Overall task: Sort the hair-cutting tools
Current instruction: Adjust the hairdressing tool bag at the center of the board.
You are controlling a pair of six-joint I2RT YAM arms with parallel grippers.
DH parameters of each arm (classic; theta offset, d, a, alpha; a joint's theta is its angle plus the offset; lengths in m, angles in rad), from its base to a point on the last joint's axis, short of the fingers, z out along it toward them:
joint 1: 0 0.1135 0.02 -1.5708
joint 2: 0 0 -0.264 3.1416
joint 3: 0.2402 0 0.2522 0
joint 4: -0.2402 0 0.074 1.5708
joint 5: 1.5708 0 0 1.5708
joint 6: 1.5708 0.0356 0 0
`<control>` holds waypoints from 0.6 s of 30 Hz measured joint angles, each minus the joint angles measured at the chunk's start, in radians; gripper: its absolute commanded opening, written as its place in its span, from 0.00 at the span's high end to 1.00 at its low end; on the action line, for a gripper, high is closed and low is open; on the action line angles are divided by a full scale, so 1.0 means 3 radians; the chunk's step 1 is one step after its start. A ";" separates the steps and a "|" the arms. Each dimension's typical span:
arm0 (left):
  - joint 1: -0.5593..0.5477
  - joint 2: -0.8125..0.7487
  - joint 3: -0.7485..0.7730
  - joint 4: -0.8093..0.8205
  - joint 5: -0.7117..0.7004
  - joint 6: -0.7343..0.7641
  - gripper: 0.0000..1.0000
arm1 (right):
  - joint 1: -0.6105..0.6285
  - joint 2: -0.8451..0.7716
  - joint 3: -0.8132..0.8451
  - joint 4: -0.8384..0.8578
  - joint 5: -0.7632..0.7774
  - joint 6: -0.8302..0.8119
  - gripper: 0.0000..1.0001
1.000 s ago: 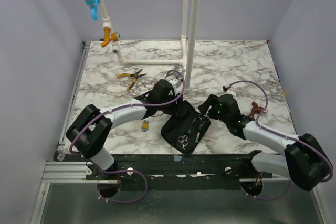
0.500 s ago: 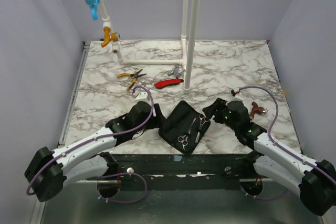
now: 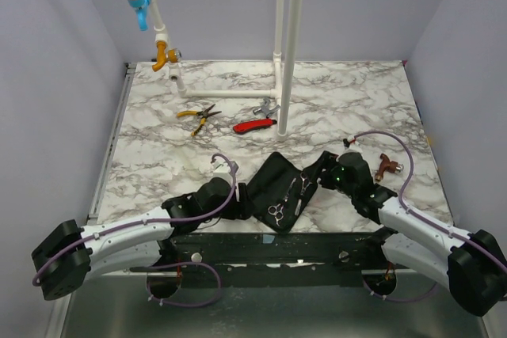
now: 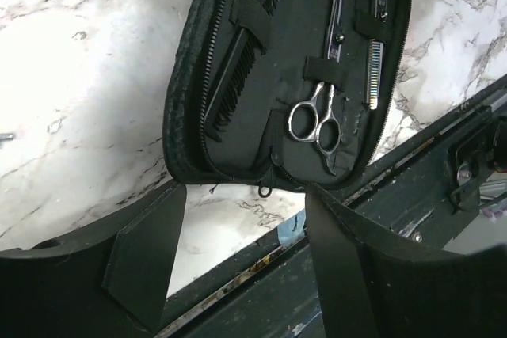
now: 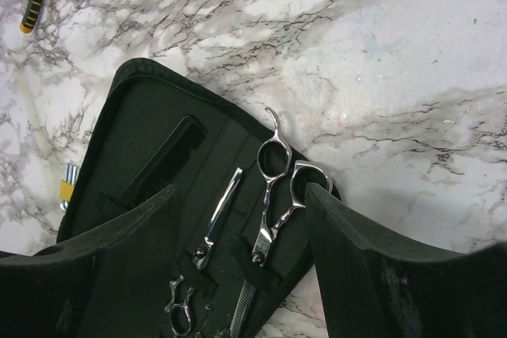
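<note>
A black zip case (image 3: 265, 176) lies open near the table's front edge. It holds a black comb (image 4: 238, 61), silver scissors (image 4: 318, 120) and thinning shears (image 4: 376, 61) under straps. In the right wrist view I see the comb (image 5: 158, 164), a straight pair of scissors (image 5: 218, 215) and a second pair (image 5: 273, 187). My left gripper (image 3: 238, 194) is open and empty at the case's near-left edge (image 4: 245, 191). My right gripper (image 3: 317, 173) is open and empty just above the case's right end (image 5: 242, 191). I cannot make out a thin dark stick tool.
Yellow-handled pliers (image 3: 198, 114), a red-handled tool (image 3: 255, 125) and a small grey tool (image 3: 264, 107) lie at the back by the white pipe post (image 3: 289, 45). A brown item (image 3: 386, 165) lies to the right. A small yellow and silver piece (image 5: 67, 187) lies left of the case.
My left arm has pulled back from over the case's far left side to its near-left edge. My right gripper has shifted a little towards the front. The case has stayed put.
</note>
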 measured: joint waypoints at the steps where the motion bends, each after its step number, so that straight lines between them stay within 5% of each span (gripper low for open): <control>1: -0.0020 0.0005 0.0000 0.0045 0.0009 0.0001 0.40 | 0.0000 0.0000 0.0000 0.0011 -0.0006 -0.0001 0.34; 18: 0.0160 0.1433 0.0902 0.0240 -0.0018 0.0408 0.56 | 0.0000 -0.0253 -0.0017 -0.0080 0.0023 -0.0018 0.34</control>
